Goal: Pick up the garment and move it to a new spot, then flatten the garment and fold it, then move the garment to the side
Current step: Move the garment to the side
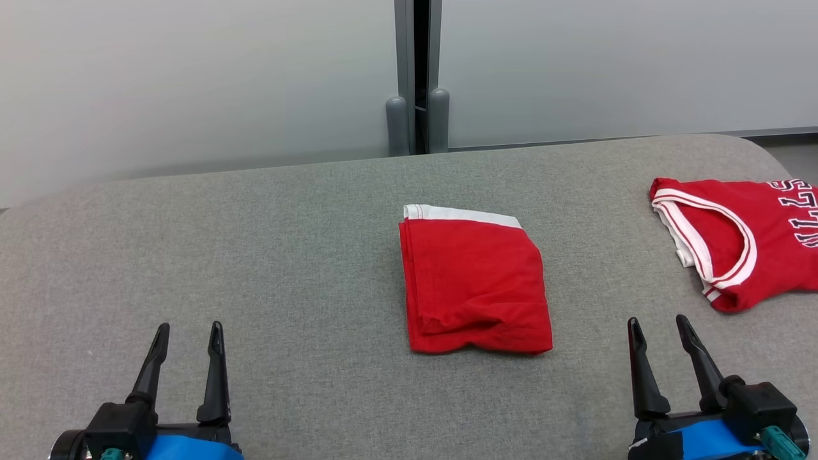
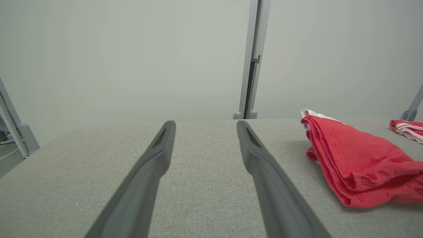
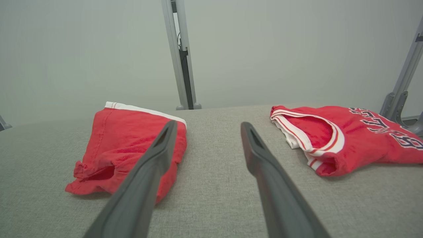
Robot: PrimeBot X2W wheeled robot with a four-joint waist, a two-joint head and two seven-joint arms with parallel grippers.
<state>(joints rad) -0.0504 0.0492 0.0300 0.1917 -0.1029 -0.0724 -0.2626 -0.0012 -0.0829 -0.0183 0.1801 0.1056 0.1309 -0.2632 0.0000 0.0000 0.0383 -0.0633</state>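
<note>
Wide-open left tool (image 1: 190, 325) and right tool (image 1: 657, 318), both empty (garment (image 1: 473, 281) untouched)

Grey fabric surface (image 1: 255, 255) before pale panelled wall (image 1: 192, 76).

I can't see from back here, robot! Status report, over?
Both open and empty: left gripper, right gripper. Folded shorts at centre of table, untouched. To the right, jersey, apart from them, not in the way.

The jersey (image 1: 767, 268) runs off the head view's right edge, lettering cut short. The folded garment (image 2: 363, 165) is clipped at the left wrist view's right edge.
</note>
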